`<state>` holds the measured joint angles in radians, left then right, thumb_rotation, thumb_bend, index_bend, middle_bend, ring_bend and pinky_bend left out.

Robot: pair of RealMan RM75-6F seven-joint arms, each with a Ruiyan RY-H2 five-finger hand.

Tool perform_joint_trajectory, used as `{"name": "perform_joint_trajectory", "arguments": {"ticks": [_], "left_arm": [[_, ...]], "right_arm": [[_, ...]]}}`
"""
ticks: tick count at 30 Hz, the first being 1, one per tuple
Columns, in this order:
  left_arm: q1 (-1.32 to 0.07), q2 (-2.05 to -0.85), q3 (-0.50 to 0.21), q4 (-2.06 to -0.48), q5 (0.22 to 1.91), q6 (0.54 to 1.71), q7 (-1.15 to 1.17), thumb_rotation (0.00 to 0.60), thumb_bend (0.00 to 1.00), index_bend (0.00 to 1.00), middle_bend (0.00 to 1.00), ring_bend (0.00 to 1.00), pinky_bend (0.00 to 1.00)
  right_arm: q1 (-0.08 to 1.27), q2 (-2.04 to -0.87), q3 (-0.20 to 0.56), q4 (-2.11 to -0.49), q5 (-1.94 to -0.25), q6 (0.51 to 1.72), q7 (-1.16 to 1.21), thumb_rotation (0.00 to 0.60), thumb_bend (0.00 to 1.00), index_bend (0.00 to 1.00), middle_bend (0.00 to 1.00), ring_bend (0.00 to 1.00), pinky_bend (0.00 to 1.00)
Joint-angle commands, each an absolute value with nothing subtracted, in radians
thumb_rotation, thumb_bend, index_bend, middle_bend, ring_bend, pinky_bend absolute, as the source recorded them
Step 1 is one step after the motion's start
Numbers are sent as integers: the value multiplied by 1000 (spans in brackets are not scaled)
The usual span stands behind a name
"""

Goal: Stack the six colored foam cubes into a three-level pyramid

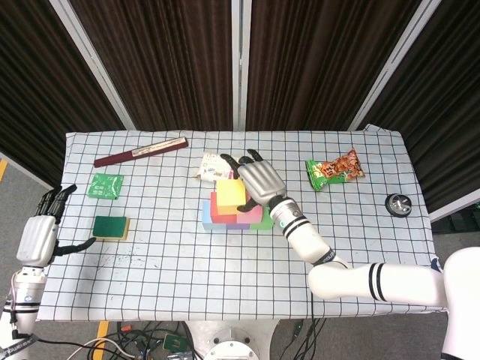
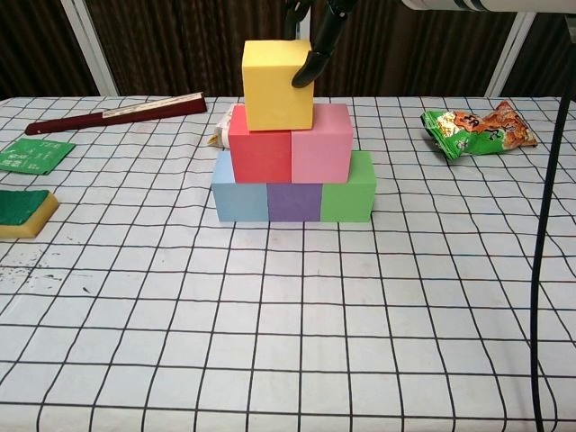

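near the centre of the frame, the right robot hand (image 1: 259, 180) grips the yellow foam cube (image 2: 277, 84) atop the red foam cube (image 2: 259, 148) and pink foam cube (image 2: 320, 144). it sits left of centre; a careless release could topple it.

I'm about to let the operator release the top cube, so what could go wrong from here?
The yellow cube sits left of centre, mostly over the red cube and barely on the pink cube; it may tip left once released. A finger of the right hand touches its front face, so pulling away could drag it. A knock could also shift the blue cube, purple cube or green cube.
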<state>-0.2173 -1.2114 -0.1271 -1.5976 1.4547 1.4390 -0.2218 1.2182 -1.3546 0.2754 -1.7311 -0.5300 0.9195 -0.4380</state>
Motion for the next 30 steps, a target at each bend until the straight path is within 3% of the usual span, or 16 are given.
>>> {"name": "perform_joint_trajectory", "arguments": {"ticks": [1,30], "left_arm": [[-218,-1211,-127,-1598,1455,1437,-220,600,0,53,94,3,47],[-218,-1215,-129,-1595,1451,1437,-214,600,0,53,94,2,47]], "right_arm": [[1217,-1347,282,-1742,-505,923,-436,600,196,0,657,166,0],[1217,-1368,278,-1735,-506,943,-465,600,199,0,657,166,0]]}}
